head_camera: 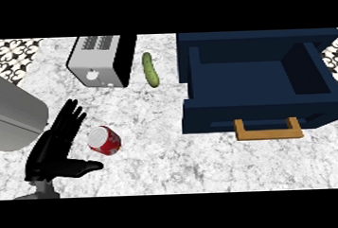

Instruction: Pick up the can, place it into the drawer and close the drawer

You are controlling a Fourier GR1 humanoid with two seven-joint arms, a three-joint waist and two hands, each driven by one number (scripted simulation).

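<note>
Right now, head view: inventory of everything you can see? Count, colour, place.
can: 1, red with a silver end, standing upright, lower left of the counter
drawer: 1, dark blue, open, right side
drawer handle: 1, orange-brown, on the drawer's near front
toaster: 1, silver and black, top left
cucumber: 1, green, between toaster and drawer
grey object: 1, curved, left edge; cannot tell what it is
counter: 1, white-grey marble, under everything
patterned tiles: black and white, top corners
left hand: 1, black, open, just left of the can
</note>
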